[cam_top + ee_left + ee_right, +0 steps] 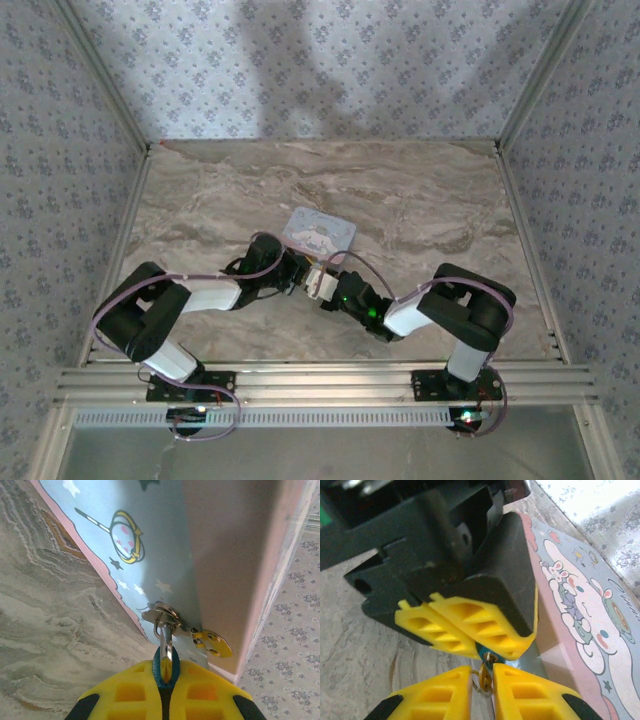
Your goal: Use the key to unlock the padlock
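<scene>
Padlock [157, 669] is tiny and teal, and the left jaws are clenched right on it, with a yellow finger [125, 692] on each side of its body. Its silver shackle [166, 645] sticks up out of the pinch and runs through the metal latch [161, 614] on the side of the pale blue tin [150, 530], so the lock is hooked to the tin. Just right of the latch there's a small brass-coloured tab [212, 643] with holes in it, sitting against the tin's edge.

From the right wrist camera the same padlock [484, 653] peeks out as a bit of teal under the left arm's yellow fingers [470, 625]. The key [485, 679] is directly below it, brassy, with a little ring on it. The right jaws are closing on the key, not yet gripping it between their own yellow fingers [440, 695]. Its tip is right up at the bottom of the lock, but it's impossible to tell if it's actually in the keyhole. The tin [580, 610] with its cartoon print lies to the right of all that.

From above, the tin [320, 230] lies around the middle of the counter [430, 210]. The left arm [210, 295] and right arm [440, 310] reach in from the near edge and meet just on the near side of the tin, wrists almost touching.
</scene>
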Tool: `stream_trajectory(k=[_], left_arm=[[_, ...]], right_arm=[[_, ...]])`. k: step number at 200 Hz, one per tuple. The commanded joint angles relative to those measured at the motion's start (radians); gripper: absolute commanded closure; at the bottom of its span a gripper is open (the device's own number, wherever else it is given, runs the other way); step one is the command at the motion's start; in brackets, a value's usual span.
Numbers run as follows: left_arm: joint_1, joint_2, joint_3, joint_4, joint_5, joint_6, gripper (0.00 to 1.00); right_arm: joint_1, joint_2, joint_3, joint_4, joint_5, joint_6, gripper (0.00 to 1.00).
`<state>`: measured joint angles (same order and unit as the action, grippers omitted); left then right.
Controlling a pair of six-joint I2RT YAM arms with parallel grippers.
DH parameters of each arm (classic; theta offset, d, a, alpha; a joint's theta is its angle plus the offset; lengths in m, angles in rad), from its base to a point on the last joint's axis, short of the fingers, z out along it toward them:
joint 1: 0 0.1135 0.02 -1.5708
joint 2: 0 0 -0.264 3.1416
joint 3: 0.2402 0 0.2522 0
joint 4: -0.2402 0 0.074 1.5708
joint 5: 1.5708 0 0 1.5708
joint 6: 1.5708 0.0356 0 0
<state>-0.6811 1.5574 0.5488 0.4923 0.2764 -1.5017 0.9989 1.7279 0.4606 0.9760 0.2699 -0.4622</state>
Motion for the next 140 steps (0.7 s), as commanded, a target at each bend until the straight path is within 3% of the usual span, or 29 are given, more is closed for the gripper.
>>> stream_trajectory(k=[1, 67, 140], left_arm=[[-0.006, -0.017, 0.042, 0.008, 0.021, 0.002, 1.0], [-0.006, -0.011, 0.045, 0.008, 0.026, 0.001, 1.0], [-0.008, -0.004, 0.043, 0.011, 0.026, 0.001, 1.0]], right_arm=[[-0.006, 0.021, 0.026, 0.027, 0.028, 0.02, 0.82], [-0.005, 0.035, 0.035, 0.028, 0.074, 0.051, 0.99], [-0.005, 0.024, 0.027, 0.029, 0.104, 0.219, 1.0]])
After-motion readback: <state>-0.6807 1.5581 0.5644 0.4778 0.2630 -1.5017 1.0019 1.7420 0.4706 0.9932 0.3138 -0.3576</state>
